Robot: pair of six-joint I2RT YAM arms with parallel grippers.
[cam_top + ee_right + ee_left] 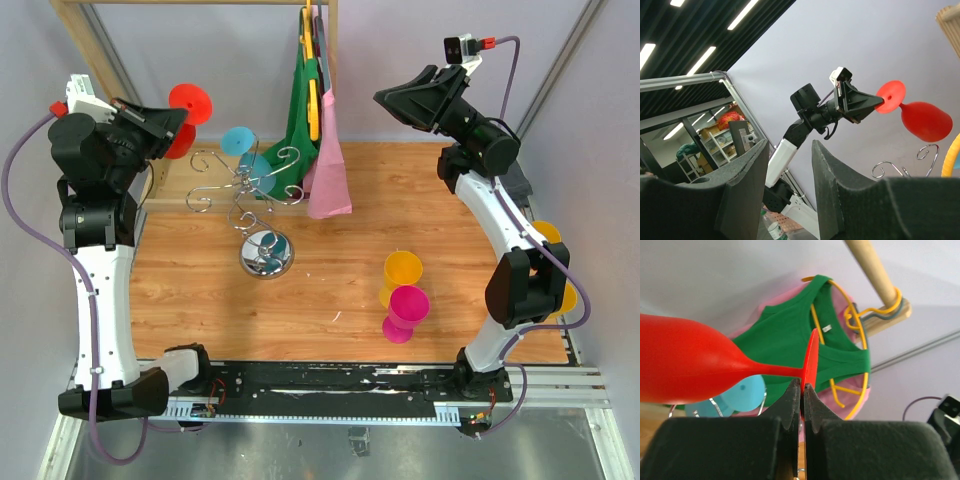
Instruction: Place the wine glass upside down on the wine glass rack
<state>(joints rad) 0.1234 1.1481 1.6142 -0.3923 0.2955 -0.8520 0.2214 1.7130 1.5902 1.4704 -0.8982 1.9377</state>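
A red wine glass [180, 140] is upside down in the air at the back left, above the table. My left gripper [178, 118] is shut on the rim of its round foot [812, 359]; its bowl [680, 365] points left in the left wrist view. The chrome wine glass rack [248, 185] stands just right of it on a mirror-like base [266, 253], and a cyan glass [255, 168] hangs upside down from one hook. My right gripper [392, 98] is raised at the back right, open and empty, facing the red glass [922, 120].
A wooden rail [330, 60] behind the rack carries green [300, 110] and pink [328, 175] garments on yellow hangers [860, 340]. Yellow [403, 270] and magenta [408, 305] glasses stand on the table at the front right. More yellow glasses [548, 235] sit beside the right arm.
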